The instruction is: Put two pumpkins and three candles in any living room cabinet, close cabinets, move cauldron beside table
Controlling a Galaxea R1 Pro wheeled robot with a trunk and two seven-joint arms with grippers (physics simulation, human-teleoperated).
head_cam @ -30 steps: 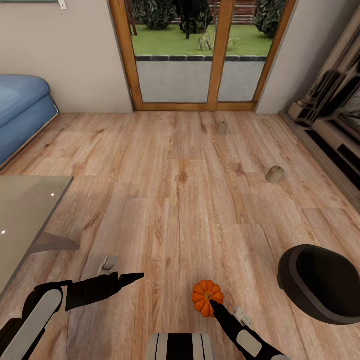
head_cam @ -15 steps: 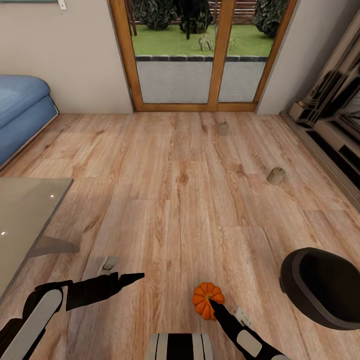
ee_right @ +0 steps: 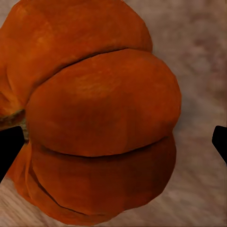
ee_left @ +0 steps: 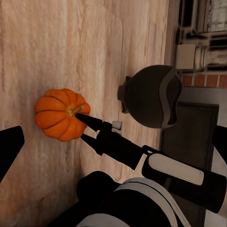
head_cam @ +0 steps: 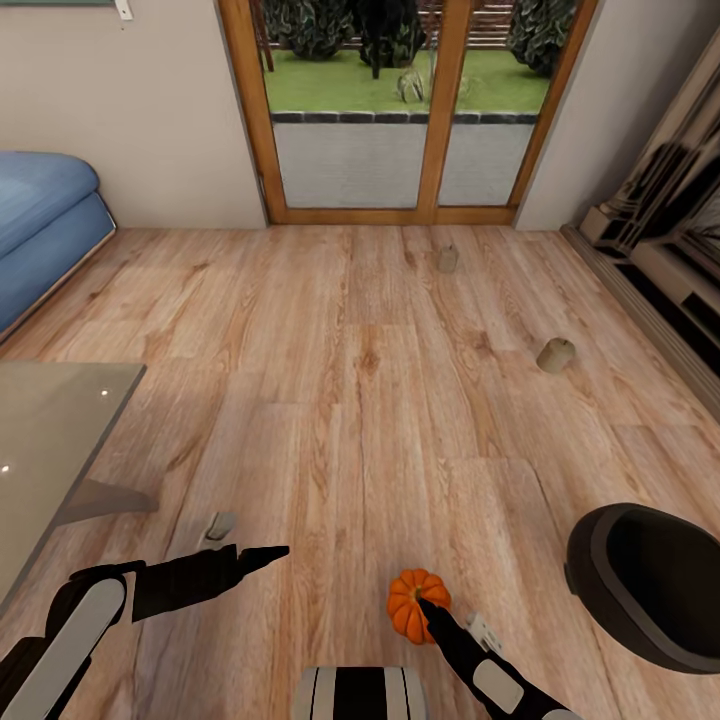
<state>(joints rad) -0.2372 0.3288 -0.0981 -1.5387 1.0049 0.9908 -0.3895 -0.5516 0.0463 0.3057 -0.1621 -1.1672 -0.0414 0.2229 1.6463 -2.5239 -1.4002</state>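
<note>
A: Pumpkin (head_cam: 415, 604) sits on the wood floor (head_cam: 360, 400) just ahead of the robot's base, stem up. Right claw (head_cam: 432, 612) is at it. State?

B: Spread wide. In the right wrist view the pumpkin (ee_right: 94, 113) fills the space between two dark fingertips (ee_right: 9, 149) at the frame edges, neither pressing on it. In the left wrist view the claw (ee_left: 85, 127) points at the pumpkin (ee_left: 61, 114), upper finger by the stem, lower finger against the side. Not lifted; it rests on the floor.

A: Left claw (head_cam: 270, 553)?

B: Low over the floor, well apart from the pumpkin on the robot's left. Fingers are spread wide, seen edge-on in the head view; it holds nothing. The small grey fitting (head_cam: 218, 523) beside it is part of the arm.

A: Cauldron?

B: Black, on the floor to the right of the pumpkin (head_cam: 650, 585), near but not touching, mouth tipped toward the camera. The left wrist view (ee_left: 151, 97) shows it near a dark hearth.

A: Desk?

B: Glass-topped, at the left edge (head_cam: 50, 440), well apart from the cauldron.

A: Farther out?

B: One candle (head_cam: 555, 355) mid-floor toward the right, a second candle (head_cam: 447, 259) near the glass doors (head_cam: 400, 110). Blue sofa (head_cam: 45, 230) at far left, fireplace surround (head_cam: 660, 220) along the right wall.
</note>
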